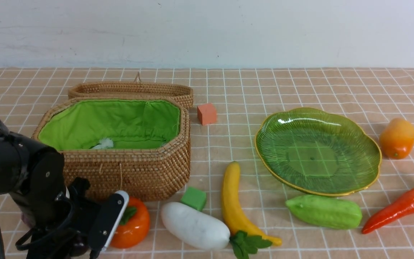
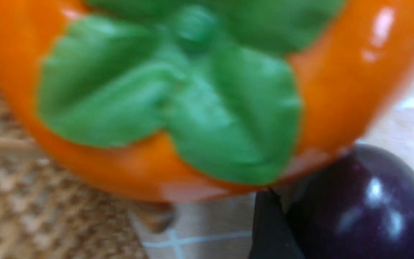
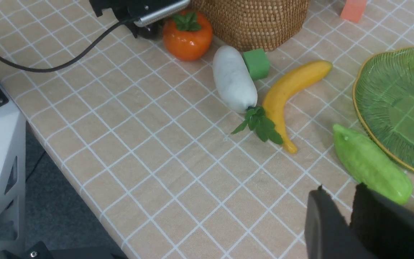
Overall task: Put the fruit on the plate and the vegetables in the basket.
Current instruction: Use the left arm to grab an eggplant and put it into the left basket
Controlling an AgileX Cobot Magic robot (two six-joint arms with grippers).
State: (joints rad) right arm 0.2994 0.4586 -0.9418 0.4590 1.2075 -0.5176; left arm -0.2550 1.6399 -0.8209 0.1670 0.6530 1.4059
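We get the front view from between the arms, facing forward and slightly down across the checked tablecloth (image 1: 300, 90) to the white wall (image 1: 207, 28), with the left gripper (image 1: 99, 226) low in the near corner. Our left wrist camera sits so close that the persimmon (image 2: 336, 90) just ahead of that gripper fills the blurred frame, with the eggplant (image 2: 365, 201) beside it. Our right wrist camera hangs high behind the right gripper (image 3: 340, 192) and looks well ahead of it over the radish (image 3: 234, 81), banana (image 3: 289, 90) and gourd (image 3: 368, 165), which the front view shares.
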